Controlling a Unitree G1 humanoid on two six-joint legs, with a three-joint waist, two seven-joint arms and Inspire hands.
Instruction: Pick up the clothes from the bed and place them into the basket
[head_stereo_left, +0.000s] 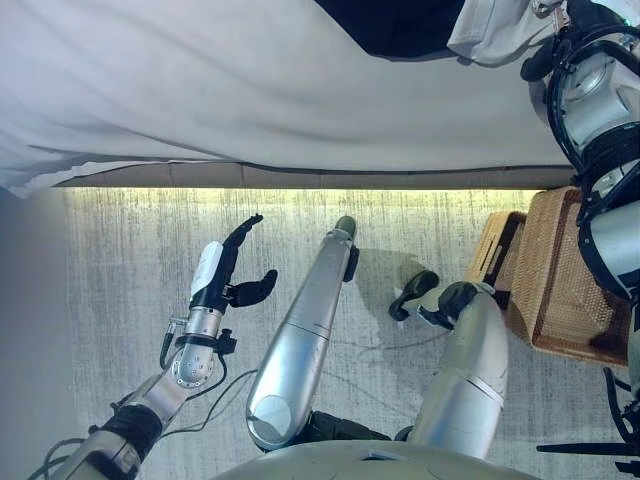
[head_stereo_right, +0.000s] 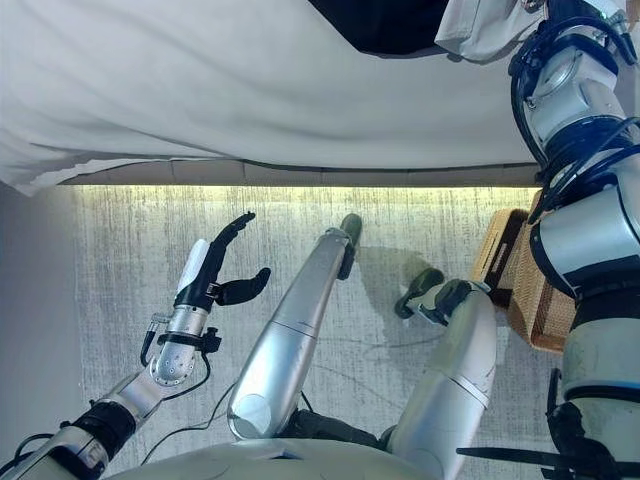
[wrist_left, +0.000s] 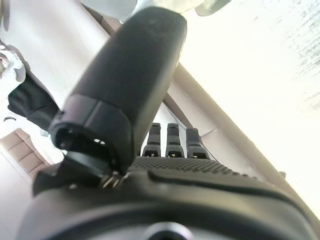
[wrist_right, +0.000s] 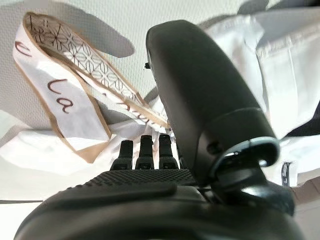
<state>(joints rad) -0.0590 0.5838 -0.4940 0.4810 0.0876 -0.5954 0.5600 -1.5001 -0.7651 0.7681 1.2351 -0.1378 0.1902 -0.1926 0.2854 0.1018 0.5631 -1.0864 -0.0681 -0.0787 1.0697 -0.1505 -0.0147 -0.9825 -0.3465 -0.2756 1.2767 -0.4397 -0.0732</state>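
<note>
A white garment (head_stereo_left: 495, 35) and a black garment (head_stereo_left: 400, 25) lie on the bed (head_stereo_left: 250, 80) at its far right. My right arm reaches up to them. In the right wrist view my right hand (wrist_right: 150, 185) is open, with straight fingers (wrist_right: 142, 152) just over white cloth (wrist_right: 285, 65) and a tan-edged patterned piece (wrist_right: 75, 107). It holds nothing. My left hand (head_stereo_left: 225, 275) is open and empty above the floor at the lower left, and it also shows in the left wrist view (wrist_left: 170, 190). The wicker basket (head_stereo_left: 560, 290) stands on the floor at the right, below the right arm.
The bed's white sheet hangs over its front edge (head_stereo_left: 300, 175) across the width of the eye views. A grey carpet (head_stereo_left: 120, 260) covers the floor between the bed and me. The basket sits close to the bed's right end.
</note>
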